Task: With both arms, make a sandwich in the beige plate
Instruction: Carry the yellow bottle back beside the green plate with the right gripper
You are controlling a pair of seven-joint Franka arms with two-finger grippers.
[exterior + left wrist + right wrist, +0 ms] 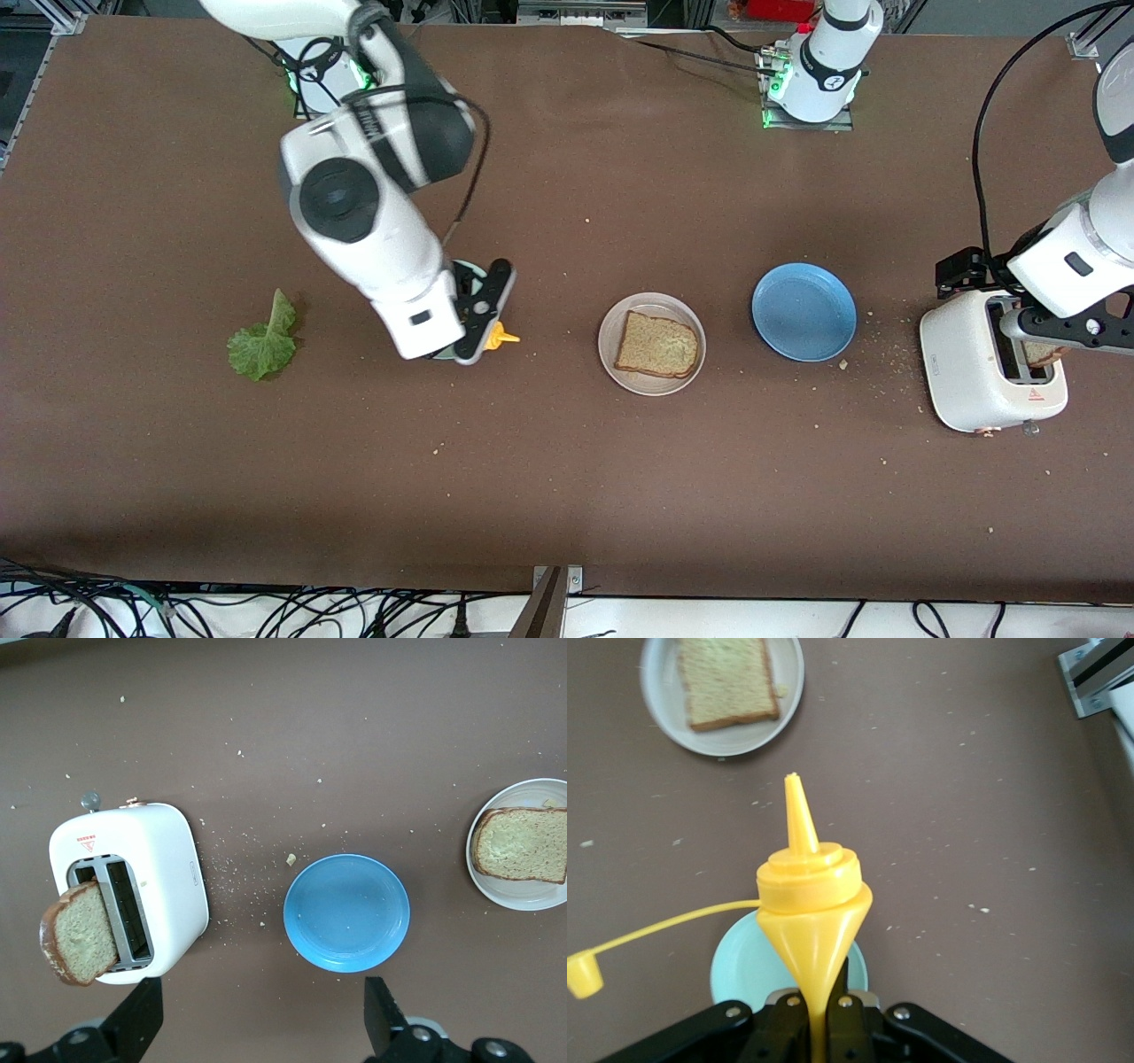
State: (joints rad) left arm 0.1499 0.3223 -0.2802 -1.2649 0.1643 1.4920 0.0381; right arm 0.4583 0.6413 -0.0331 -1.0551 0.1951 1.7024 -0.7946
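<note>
Noting: bread soft, crumbly, best pinched by crust | right gripper clamped on bottle | left gripper spread over toaster

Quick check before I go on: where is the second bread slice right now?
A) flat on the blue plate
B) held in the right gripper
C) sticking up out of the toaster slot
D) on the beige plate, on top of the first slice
C: the second bread slice stands up out of a slot of the toaster; the blue plate is bare and the beige plate carries just one slice.
</note>
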